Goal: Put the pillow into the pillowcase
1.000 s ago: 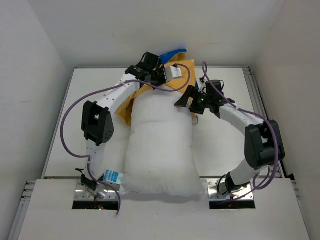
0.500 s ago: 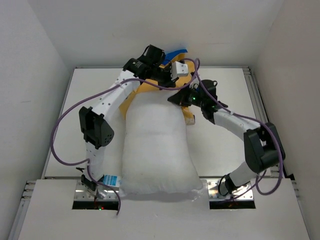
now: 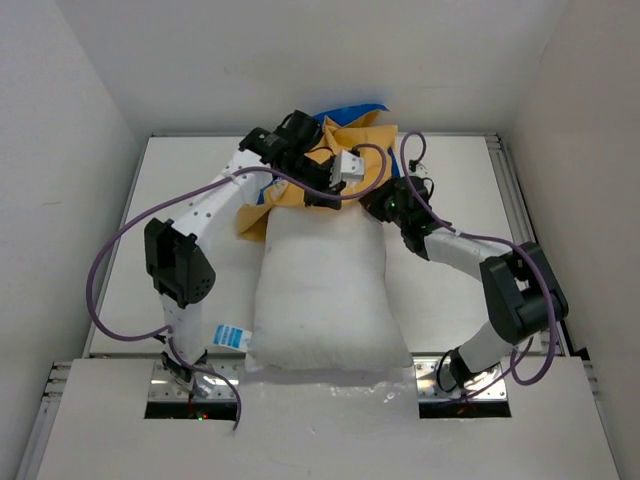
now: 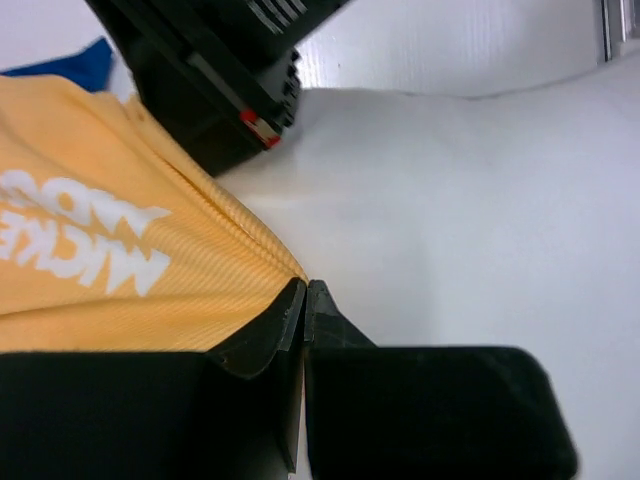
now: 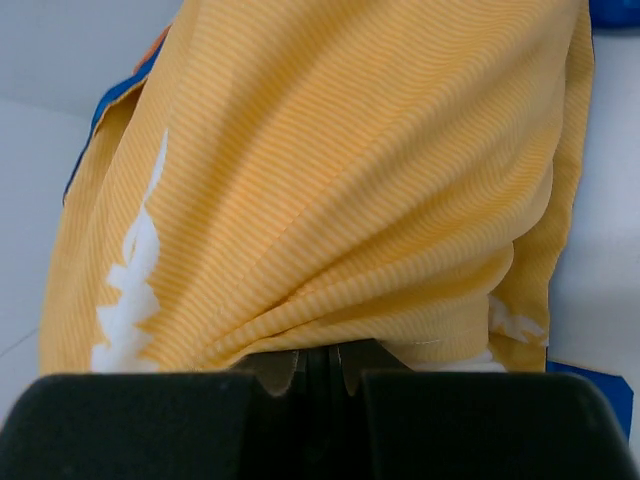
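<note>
The white pillow (image 3: 320, 300) lies lengthwise in the middle of the table, its small blue-and-white tag (image 3: 230, 335) at the near left corner. The pillowcase (image 3: 350, 148), orange-yellow side up with a blue strip behind, is bunched over the pillow's far end. Near the middle of that end, my left gripper (image 3: 322, 188) is shut on the orange hem (image 4: 100, 250), right against the pillow (image 4: 450, 200). My right gripper (image 3: 378, 200) is at the far right corner, shut on gathered orange pillowcase cloth (image 5: 350, 150). How far the pillow's end reaches inside the case is hidden.
White walls enclose the table (image 3: 140, 250) on the left, far and right sides. A metal rail (image 3: 510, 200) runs along the right edge. Purple cables (image 3: 110, 270) loop off both arms. The arm bases (image 3: 190, 385) stand at the near edge beside the pillow.
My right gripper moved in from beside the pillow's far right corner and shut on the pillowcase. The left arm drew the case nearer, over the pillow's far end.
</note>
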